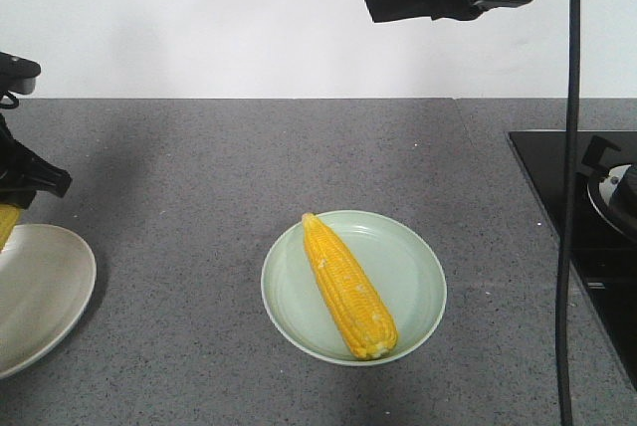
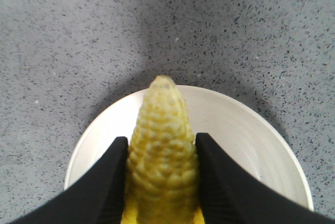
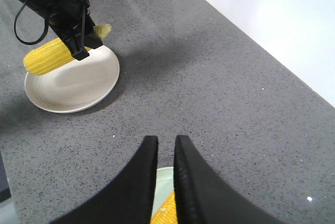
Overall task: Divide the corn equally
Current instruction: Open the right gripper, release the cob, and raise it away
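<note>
L gripper (image 2: pixel 161 182) is clamped on a cob (image 2: pixel 162 150), one finger on each flank, tip poking out past them. It hangs above the white plate (image 2: pixel 235 130), not yet resting on it. Risk: the cob is round and tapered, so if the grip loosens early or it's dropped from this height it could roll or bounce over the low rim onto the counter (image 2: pixel 63 41). Needs lowering till it touches before release. Held cob also sits off toward one side of the plate, per R wrist view, so a release there may tip it off.

L arm is at far left, low over the plate, wrist angled down. R gripper (image 3: pixel 166 182) is up high over the green plate (image 1: pixel 413 277), jaws nearly closed, nothing betw. them. A 2nd cob (image 1: pixel 348 287) lies diagonally in the green plate, centre of scene. No other cobs in view.
</note>
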You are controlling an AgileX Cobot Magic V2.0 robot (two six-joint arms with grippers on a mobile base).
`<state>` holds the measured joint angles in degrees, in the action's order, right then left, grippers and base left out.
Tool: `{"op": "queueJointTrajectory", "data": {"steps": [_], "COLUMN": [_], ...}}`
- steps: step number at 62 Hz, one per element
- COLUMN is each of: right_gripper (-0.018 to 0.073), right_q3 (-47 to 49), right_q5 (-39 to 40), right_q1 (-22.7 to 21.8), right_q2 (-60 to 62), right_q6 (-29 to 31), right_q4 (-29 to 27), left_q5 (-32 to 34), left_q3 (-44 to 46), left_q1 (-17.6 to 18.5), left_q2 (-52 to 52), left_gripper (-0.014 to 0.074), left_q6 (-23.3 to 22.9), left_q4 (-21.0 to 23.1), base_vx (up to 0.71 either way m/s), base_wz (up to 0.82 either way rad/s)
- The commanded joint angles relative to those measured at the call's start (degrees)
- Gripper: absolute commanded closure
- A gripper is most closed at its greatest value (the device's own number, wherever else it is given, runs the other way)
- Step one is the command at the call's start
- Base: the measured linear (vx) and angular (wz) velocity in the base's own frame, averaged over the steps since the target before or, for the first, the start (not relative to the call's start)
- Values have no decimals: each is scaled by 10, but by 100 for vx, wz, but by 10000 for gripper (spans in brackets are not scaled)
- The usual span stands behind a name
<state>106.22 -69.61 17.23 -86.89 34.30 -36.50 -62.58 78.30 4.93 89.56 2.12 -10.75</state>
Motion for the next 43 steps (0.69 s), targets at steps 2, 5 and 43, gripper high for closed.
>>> {"op": "queueJointTrajectory", "data": {"steps": [2, 5, 43], "right_gripper": [482, 480, 466], "right_q3": [16, 16, 16], "right_q5": [25, 26, 26], "right_q1": [-2, -2, -2], "right_q2": [18, 18, 18], "right_q6": [5, 2, 2], "right_q4": [0, 7, 8], "left_q5": [18, 13, -11], "left_q3": [14, 14, 14], "left_q1": [-1, -1, -1], "left_q2": [-20, -20, -20], "left_gripper": [598, 593, 298], "left_q6": [-6, -6, -8], "left_q4": [-3, -3, -3], "base_vx": [0, 0, 0], "base_wz": [0, 0, 0]}}
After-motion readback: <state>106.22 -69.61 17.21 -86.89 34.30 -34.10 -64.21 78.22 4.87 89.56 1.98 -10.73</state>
